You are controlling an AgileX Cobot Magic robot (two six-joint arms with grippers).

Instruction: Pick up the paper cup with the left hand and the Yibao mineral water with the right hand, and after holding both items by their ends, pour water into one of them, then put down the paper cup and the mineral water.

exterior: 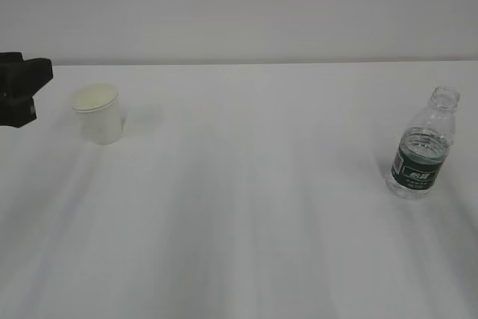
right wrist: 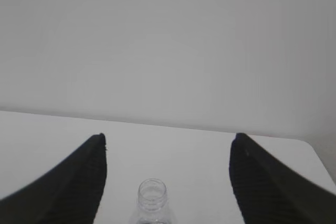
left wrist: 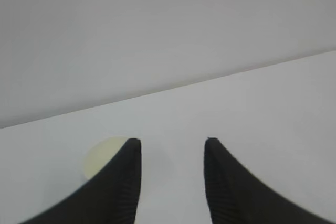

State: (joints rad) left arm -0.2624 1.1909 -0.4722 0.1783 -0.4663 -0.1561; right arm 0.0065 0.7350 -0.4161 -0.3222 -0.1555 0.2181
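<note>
Paper cup [exterior: 98, 113] is standing upright at 9 o'clock on tabletop [exterior: 246, 207]; Yibao mineral water [exterior: 423, 144] is standing at 3 o'clock, capless. Left gripper [left wrist: 172, 145] is hanging released w/ cup just past its left finger; right gripper [right wrist: 169, 140] is spread wide above bottle neck, gripping nothing.

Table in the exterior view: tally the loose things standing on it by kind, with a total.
Paper cup: 1
Mineral water bottle: 1
Total: 2, both standing on the white table.
</note>
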